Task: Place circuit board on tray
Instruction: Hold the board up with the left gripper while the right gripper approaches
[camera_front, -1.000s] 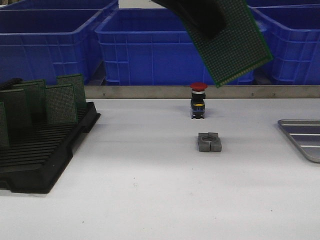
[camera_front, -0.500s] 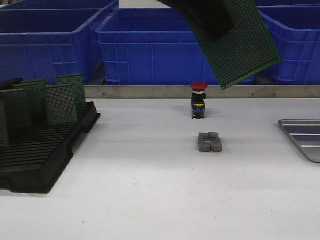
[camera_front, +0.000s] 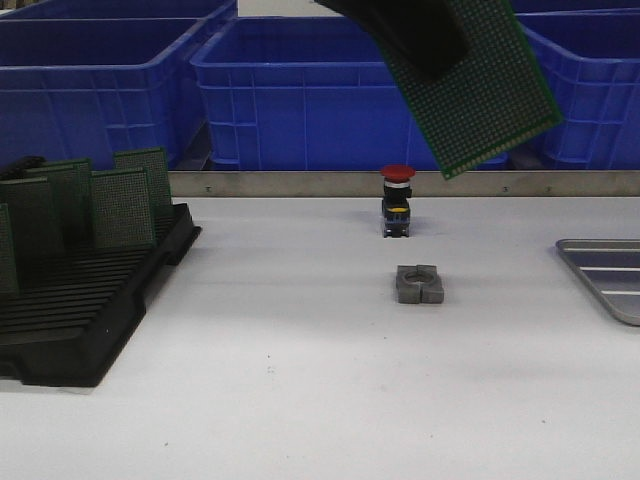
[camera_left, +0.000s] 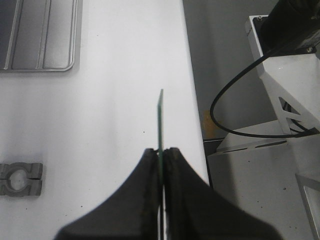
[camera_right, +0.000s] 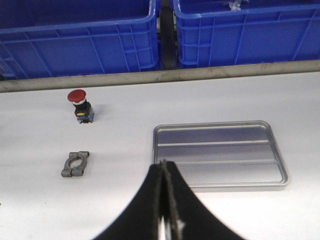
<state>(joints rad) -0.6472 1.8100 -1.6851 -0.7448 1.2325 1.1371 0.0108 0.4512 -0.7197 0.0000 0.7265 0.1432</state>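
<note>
Holding the circuit board (camera_front: 480, 90) high over the middle of the table, the left gripper (camera_left: 161, 162) has its jaws clamped on one end of it; in the left wrist view the board shows edge-on, a thin green line pinched between the two dark fingers (camera_left: 145, 175). In the front view the board hangs tilted in front of the blue bins (camera_front: 300, 90), above the red push button (camera_front: 397, 200) and the small grey clamp block (camera_front: 419, 284), touching nothing but the gripper.

The tray (camera_right: 220, 155) lies flat on the table well to the right, only its left end showing at the edge of the front view. Its ridged floor is bare, as far as the right wrist view shows. The right gripper (camera_right: 164, 200) hovers above the near edge of the tray with its jaws pressed together and nothing between them.

As a judgement, the pick-up part is done: the board is out of the black rack (camera_front: 80, 300), where other green boards (camera_front: 120, 205) stand in their slots. What is left is the carry to the right until the board is over the tray, the lowering and levelling so that it lies flat on the ridges, and the release.
</note>
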